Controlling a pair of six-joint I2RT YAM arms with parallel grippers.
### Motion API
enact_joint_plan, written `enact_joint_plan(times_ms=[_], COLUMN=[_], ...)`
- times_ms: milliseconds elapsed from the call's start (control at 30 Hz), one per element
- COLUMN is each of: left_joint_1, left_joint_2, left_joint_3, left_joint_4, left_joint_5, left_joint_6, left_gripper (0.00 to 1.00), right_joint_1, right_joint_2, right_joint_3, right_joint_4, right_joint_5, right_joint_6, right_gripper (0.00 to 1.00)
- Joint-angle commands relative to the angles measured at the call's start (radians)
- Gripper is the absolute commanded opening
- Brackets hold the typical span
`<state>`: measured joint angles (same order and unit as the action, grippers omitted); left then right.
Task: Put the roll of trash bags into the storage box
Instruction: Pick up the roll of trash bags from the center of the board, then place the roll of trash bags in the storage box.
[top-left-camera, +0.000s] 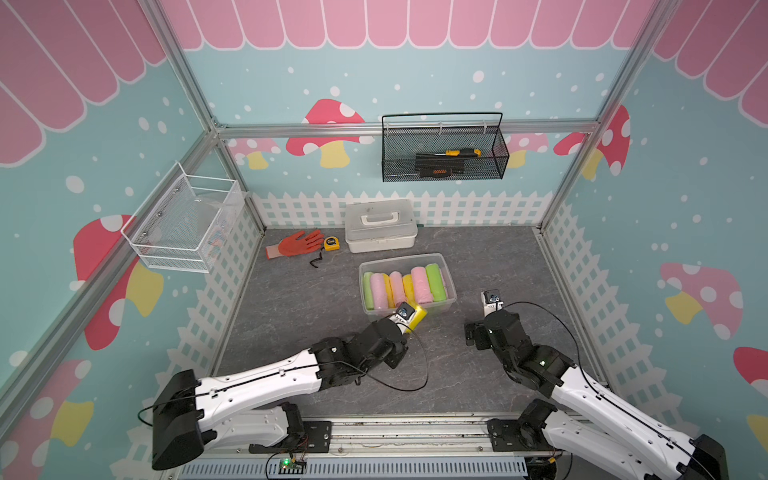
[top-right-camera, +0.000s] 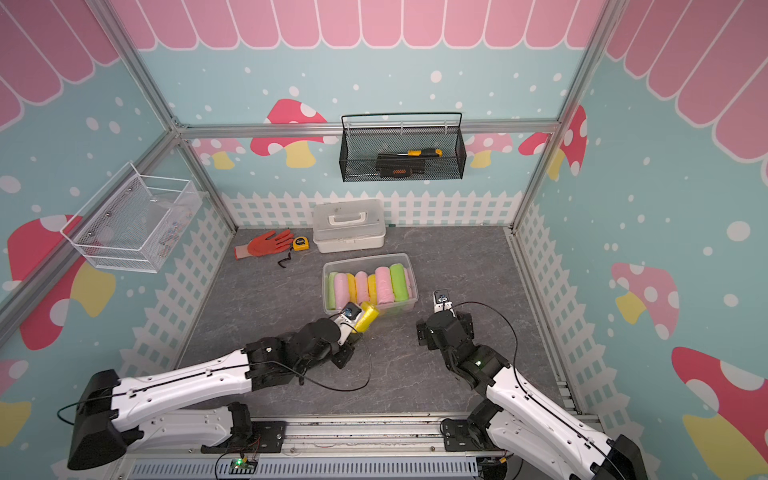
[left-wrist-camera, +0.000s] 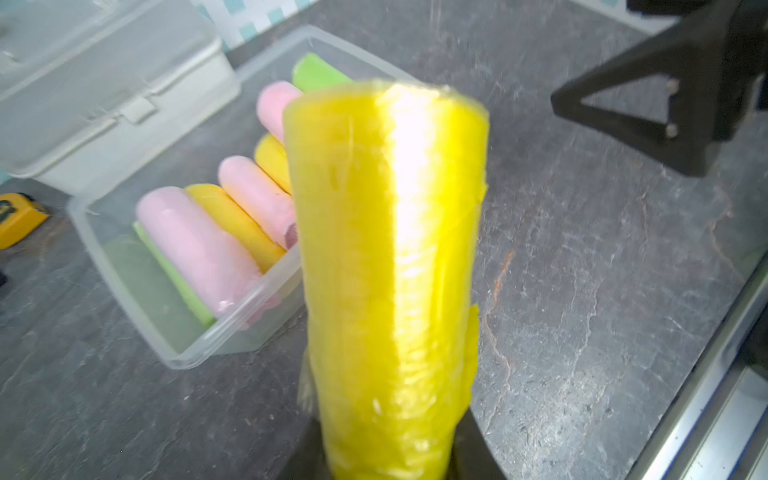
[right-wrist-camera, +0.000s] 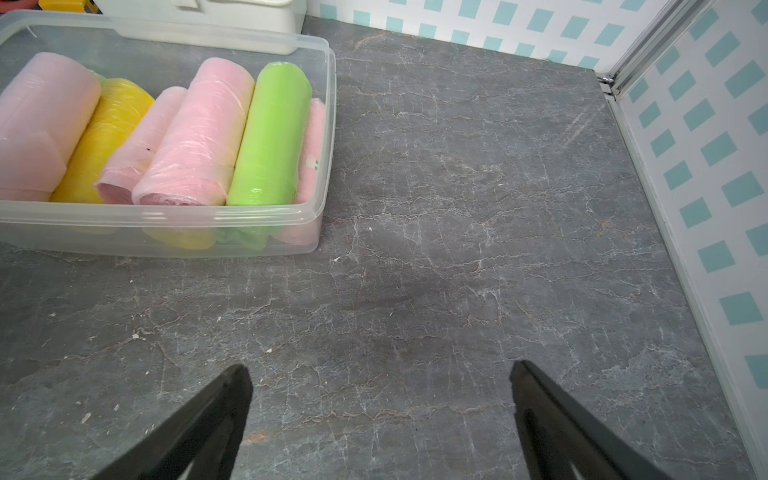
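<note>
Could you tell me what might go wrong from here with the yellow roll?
1. The left gripper holds the roll by one end, so it may tilt or slip out.
2. The box looks packed with other rolls; this one may sit on top and tumble over the rim.
3. The roll appears close to the box's near wall and might catch it, shoving the box.

Staged robot lab booth; aluminium frame (top-left-camera: 407, 126), mushroom-print wall panels (top-left-camera: 415, 79), rail-mounted arms (top-left-camera: 266, 374).
</note>
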<state>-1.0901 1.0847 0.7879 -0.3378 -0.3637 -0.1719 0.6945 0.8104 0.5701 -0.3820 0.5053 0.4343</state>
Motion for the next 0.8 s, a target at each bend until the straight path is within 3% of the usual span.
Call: enact_joint_plan(times_ms=[0, 167, 300, 567, 667, 767], left_joint_1=[0.004, 0.024, 0.082, 0.255, 0.338, 0.364], left_joint_2=[-0.184, -0.406, -0.413, -0.241, -0.110, 0.028], left_joint_3=[-0.076, -0.198, -0.178, -0.025, 0.102, 0.223], left_joint_4=[0.128, 0.204, 0.141, -0.044, -0.144, -0.199], left_joint_5=[-0.112, -0.163, -0.196, -0.136, -0.048, 0.038], left_joint_6=[-0.018, -0.066, -0.129, -0.372, -0.479, -0.504], left_gripper=[0.00, 0.00, 0.00, 0.00, 0.00, 0.00], right_joint_1=[0.004, 0.004, 0.004, 0.004, 0.004, 0.003], right_joint_2=[-0.002, -0.004, 0.015, 0.012, -0.007, -0.023], right_joint_3=[0.027, 0.020, 0.032, 0.052, 0.051, 0.050], right_joint_4=[-0.004, 0.018, 0.021, 0.007, 0.007, 0.006], right_joint_5=[0.019, 0.017, 0.018, 0.017, 0.007, -0.014], right_joint_6=[-0.005, -0.010, -0.019, -0.021, -0.021, -0.019], right_gripper=[0.99, 0.99, 0.99, 0.99, 0.99, 0.99])
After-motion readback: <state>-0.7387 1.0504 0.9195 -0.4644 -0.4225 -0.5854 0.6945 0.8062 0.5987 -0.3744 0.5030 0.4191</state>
